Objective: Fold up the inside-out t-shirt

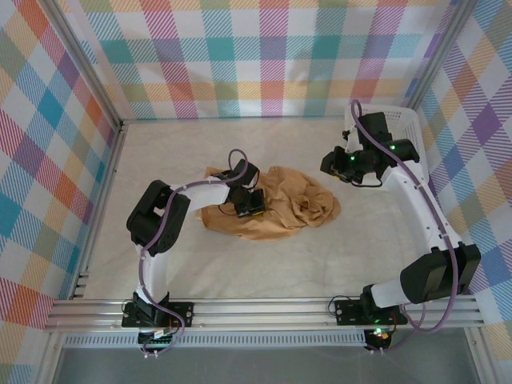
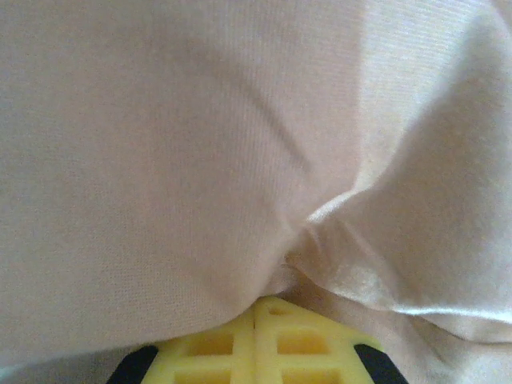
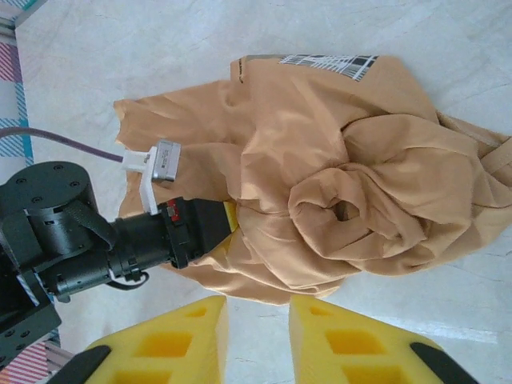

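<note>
While the left hand (image 2: 254, 314) pinches the t-shirt (image 1: 300, 206), the right hand (image 3: 258, 304) hangs open; the basket (image 1: 410, 124) behind it is half hidden.

The t-shirt (image 1: 298, 210) lies on the table (image 1: 240, 272), the basket (image 1: 413, 122) behind, rightward.

White arm links (image 1: 200, 190), black joints (image 1: 156, 220), purple cables (image 1: 142, 264); my right end effector (image 3: 256, 304) carries yellow, gridded fingers (image 3: 360, 348).
</note>
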Action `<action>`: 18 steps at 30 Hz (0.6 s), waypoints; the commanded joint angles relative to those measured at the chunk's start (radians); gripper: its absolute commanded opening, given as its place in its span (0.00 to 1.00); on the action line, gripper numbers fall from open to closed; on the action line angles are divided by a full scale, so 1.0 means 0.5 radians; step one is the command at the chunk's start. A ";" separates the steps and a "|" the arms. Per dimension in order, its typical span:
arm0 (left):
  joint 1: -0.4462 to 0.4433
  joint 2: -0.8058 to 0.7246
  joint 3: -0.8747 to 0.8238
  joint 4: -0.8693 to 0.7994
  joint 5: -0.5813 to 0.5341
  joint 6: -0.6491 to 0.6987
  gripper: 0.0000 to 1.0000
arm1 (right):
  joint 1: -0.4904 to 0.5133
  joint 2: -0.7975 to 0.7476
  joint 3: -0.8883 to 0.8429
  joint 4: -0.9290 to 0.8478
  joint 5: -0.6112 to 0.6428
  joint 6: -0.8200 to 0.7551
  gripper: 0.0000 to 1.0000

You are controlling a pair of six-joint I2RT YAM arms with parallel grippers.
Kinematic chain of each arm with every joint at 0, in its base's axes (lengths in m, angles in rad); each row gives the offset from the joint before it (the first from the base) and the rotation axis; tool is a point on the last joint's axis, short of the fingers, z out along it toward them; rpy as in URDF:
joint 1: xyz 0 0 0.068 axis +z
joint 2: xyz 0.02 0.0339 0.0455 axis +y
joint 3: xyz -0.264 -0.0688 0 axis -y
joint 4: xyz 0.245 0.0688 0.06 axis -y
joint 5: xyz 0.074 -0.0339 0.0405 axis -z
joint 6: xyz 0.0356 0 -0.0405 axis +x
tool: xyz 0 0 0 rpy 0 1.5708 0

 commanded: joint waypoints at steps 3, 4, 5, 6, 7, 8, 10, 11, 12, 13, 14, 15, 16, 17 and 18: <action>0.031 0.035 -0.033 -0.228 -0.142 0.046 0.00 | -0.007 0.075 -0.074 0.033 -0.020 -0.077 0.28; 0.032 0.027 -0.035 -0.228 -0.139 0.049 0.00 | -0.004 0.088 -0.148 0.082 -0.056 -0.084 0.27; 0.034 0.026 -0.036 -0.225 -0.136 0.052 0.00 | 0.012 0.101 -0.212 0.120 -0.075 -0.090 0.26; 0.035 0.020 -0.036 -0.225 -0.133 0.054 0.00 | 0.041 0.121 -0.287 0.169 -0.093 -0.104 0.25; 0.035 0.016 -0.036 -0.222 -0.129 0.053 0.00 | 0.075 0.156 -0.349 0.212 -0.091 -0.110 0.25; 0.035 0.012 -0.036 -0.219 -0.125 0.053 0.00 | 0.110 0.195 -0.389 0.245 -0.079 -0.116 0.25; 0.035 0.011 -0.033 -0.213 -0.114 0.049 0.00 | 0.182 0.308 -0.431 0.308 -0.025 -0.139 0.26; 0.035 0.011 -0.030 -0.212 -0.105 0.046 0.00 | 0.209 0.357 -0.433 0.332 0.016 -0.150 0.27; 0.033 0.010 -0.027 -0.212 -0.099 0.046 0.00 | 0.238 0.407 -0.434 0.363 0.092 -0.167 0.27; 0.035 0.008 -0.027 -0.212 -0.094 0.047 0.00 | 0.265 0.461 -0.430 0.385 0.184 -0.186 0.27; 0.035 0.006 -0.027 -0.215 -0.094 0.048 0.00 | 0.291 0.500 -0.425 0.405 0.250 -0.214 0.27; 0.035 0.002 -0.029 -0.218 -0.096 0.048 0.00 | 0.309 0.545 -0.421 0.432 0.320 -0.237 0.27; 0.035 -0.003 -0.033 -0.220 -0.100 0.049 0.00 | 0.328 0.587 -0.416 0.451 0.377 -0.266 0.27; 0.035 -0.004 -0.036 -0.222 -0.103 0.050 0.00 | 0.341 0.623 -0.410 0.462 0.419 -0.288 0.27; 0.038 -0.007 -0.042 -0.219 -0.104 0.050 0.00 | 0.356 0.657 -0.399 0.461 0.470 -0.308 0.27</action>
